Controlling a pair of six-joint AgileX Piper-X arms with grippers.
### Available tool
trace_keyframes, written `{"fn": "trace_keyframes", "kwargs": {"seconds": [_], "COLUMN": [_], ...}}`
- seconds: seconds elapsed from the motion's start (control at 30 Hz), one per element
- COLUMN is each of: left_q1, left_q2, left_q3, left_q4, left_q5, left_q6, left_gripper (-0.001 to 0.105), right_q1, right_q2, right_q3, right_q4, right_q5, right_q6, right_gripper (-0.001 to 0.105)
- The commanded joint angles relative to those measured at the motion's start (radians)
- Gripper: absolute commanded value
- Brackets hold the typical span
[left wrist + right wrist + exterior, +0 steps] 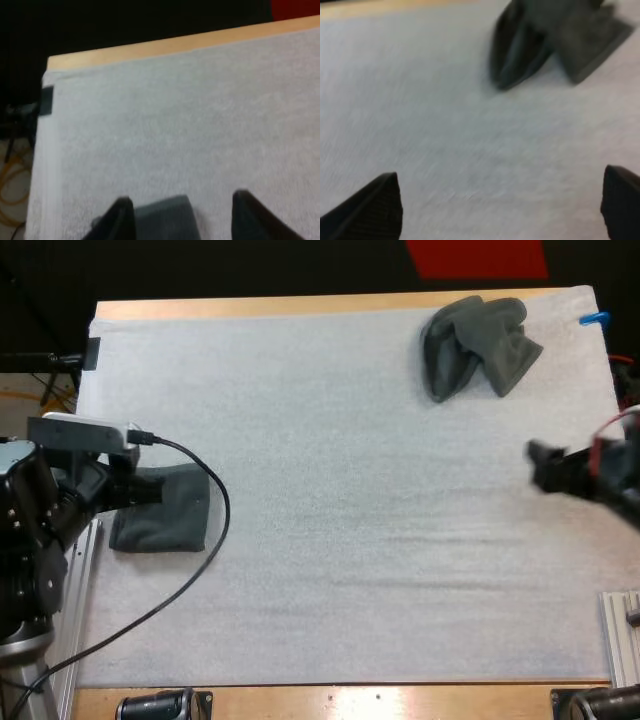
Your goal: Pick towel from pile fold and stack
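Soft matt cloth crumpled towel point(475, 345), fuzzy matt white mat point(350, 520), smooth wooden table point(300, 307)

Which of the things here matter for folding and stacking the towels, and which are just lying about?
For the job: crumpled towel, folded towel, left gripper, right gripper.
Just there: white mat, wooden table.

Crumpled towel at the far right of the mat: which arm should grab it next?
Right. The right gripper is open and faces the crumpled towel across bare mat; the left gripper sits over the folded towel on the mat's opposite side.
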Motion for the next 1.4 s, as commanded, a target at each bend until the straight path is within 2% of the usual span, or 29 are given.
{"fn": "trace_keyframes", "kwargs": {"seconds": [0.0,0.1,0.17,0.27,0.43,0.53,0.73,1.0,1.23,1.37], "left_q1": [-0.027,-0.072,-0.094,-0.109,-0.108,-0.108,-0.108,-0.108,-0.108,-0.108], "left_q2": [-0.007,-0.007,-0.007,-0.022,-0.081,-0.150,-0.337,-0.597,-0.783,-0.879], "left_q3": [-0.006,-0.006,-0.006,-0.006,0.003,0.028,0.141,0.298,0.366,0.399], "left_q4": [-0.006,-0.006,-0.006,-0.003,-0.007,-0.028,-0.085,-0.060,0.029,0.132], "left_q5": [0.005,-0.036,-0.068,-0.094,-0.097,-0.097,-0.088,-0.088,-0.090,-0.090], "left_q6": [0.030,0.048,0.048,0.056,0.056,0.056,0.093,0.093,0.093,0.090], "left_gripper": [0.042,0.042,0.042,0.042,0.042,0.042,0.042,0.042,0.042,0.042], "right_q1": [-0.054,-0.137,-0.161,-0.169,-0.169,-0.169,-0.169,-0.169,-0.169,-0.169], "right_q2": [-0.009,-0.019,-0.039,-0.088,-0.180,-0.249,-0.371,-0.569,-0.765,-0.887], "right_q3": [-0.034,-0.079,-0.086,-0.086,-0.086,-0.086,-0.082,0.057,0.194,0.259], "right_q4": [0.030,0.107,0.123,0.143,0.216,0.237,0.272,0.272,0.272,0.272], "right_q5": [-0.020,-0.013,0.014,0.028,0.037,0.037,0.037,0.029,0.029,0.029], "right_q6": [-0.035,-0.111,-0.121,-0.140,-0.164,-0.164,-0.164,-0.164,-0.166,-0.166], "right_gripper": [0.078,0.078,0.078,0.078,0.078,0.078,0.078,0.078,0.078,0.078]}}
